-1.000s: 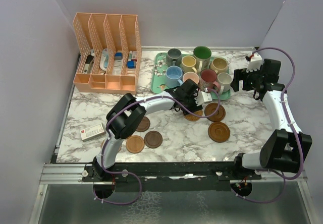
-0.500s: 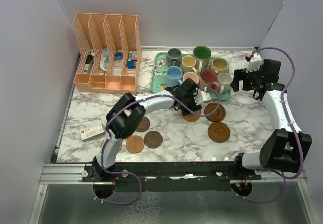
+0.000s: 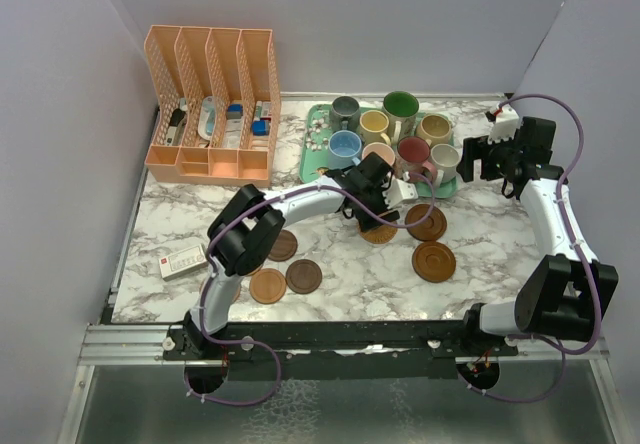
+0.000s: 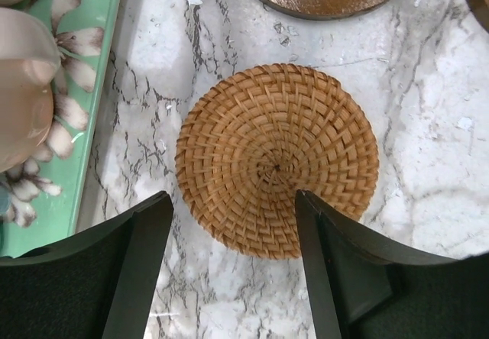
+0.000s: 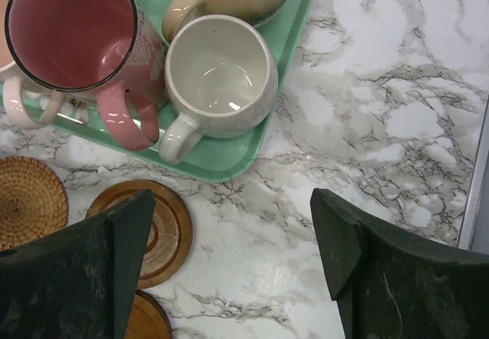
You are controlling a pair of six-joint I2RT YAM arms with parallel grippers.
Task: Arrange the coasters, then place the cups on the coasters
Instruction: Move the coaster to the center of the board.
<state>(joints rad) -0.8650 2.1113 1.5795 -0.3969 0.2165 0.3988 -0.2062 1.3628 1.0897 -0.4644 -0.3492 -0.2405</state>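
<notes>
**Coasters loose on the worktop, cups all on the tray**

Coasters lie flat on the marble worktop [image 3: 480,254]; eight can be counted from above. A woven coaster [image 4: 276,159] sits just beside the teal floral tray [image 4: 76,163]. The left hand [image 4: 229,200] hangs over its left edge with the fingers [image 4: 145,263] parted and nothing gripped between them. One finger overlaps the coaster's rim in the wrist view, and whether it touches cannot be told.

To the right of the woven one lie two dark grooved coasters [image 3: 428,222], one nearer the arms than the other. Five more brown coasters [image 3: 304,276] form a loose cluster well apart, close to the left arm's elbow.

All eight cups [image 3: 374,124] stand upright on the tray, none on a coaster. The right hand [image 5: 231,198] hovers above the worktop by the tray's near right corner, spread wide and empty. The cream cup [image 5: 221,75] and the dark red cup [image 5: 76,33] stand just beyond it.

An orange file rack [image 3: 210,104] stands at the far left of the worktop, and a small white box [image 3: 182,261] lies near the left edge.
</notes>
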